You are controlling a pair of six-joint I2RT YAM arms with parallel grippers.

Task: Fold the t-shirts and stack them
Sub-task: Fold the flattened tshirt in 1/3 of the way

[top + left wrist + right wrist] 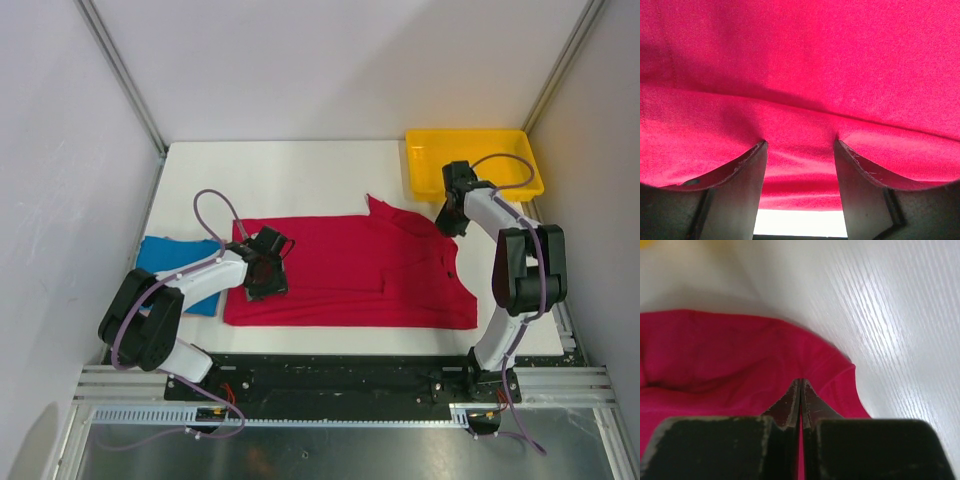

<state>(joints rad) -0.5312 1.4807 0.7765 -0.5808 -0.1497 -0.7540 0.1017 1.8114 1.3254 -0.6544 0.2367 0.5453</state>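
Note:
The crimson red t-shirt (350,270) lies spread flat across the middle of the white table. The bright blue t-shirt (165,255) lies at the left, partly under my left arm. My left gripper (268,268) rests on the red shirt's left part. In the left wrist view it (800,142) is open, with both tips pressed into the red cloth (805,60). My right gripper (447,222) is at the shirt's upper right sleeve. In the right wrist view it (801,381) is shut, held above the red cloth (715,355).
A yellow plastic tray (470,135) stands at the back right corner, just behind my right gripper. White table (280,170) shows behind the shirt and beside the sleeve (890,315). Grey walls close in the left, back and right sides.

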